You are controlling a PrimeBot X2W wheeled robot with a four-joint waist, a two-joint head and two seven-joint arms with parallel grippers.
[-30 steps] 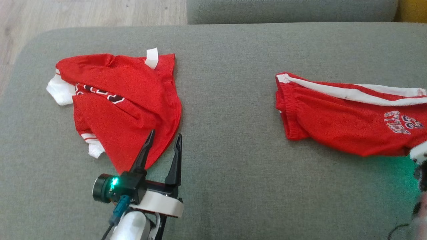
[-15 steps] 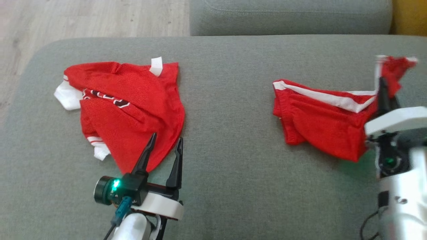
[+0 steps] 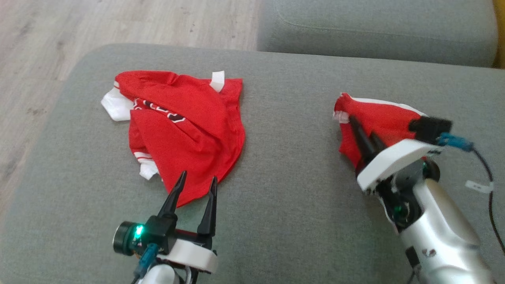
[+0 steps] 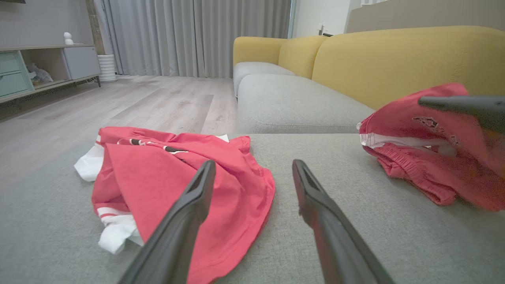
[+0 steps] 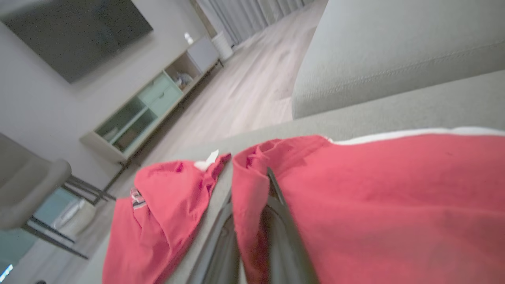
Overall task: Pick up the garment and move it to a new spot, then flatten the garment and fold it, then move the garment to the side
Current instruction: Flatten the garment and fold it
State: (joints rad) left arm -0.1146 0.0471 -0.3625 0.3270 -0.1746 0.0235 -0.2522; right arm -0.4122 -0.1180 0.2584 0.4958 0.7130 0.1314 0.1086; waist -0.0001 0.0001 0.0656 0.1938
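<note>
Looks like you're mid-fold: your right gripper [image 3: 361, 128] is pinched shut on the red shorts [image 3: 388, 120], bunched on the sofa cushion's [image 3: 292, 189] right side, your left gripper [image 3: 199, 176] is wide open and empty by the red shirt [image 3: 185, 122], so next lay that edge down flat.

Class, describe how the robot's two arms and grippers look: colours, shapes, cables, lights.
Left gripper: two long, black, tapering fingers on a black block with a white curved collar, a black cylinder with a green light, and a teal plug. Right gripper: the same fingers and white collar, a silver forearm, a blue plug and a black cable bearing a white tag.
</note>
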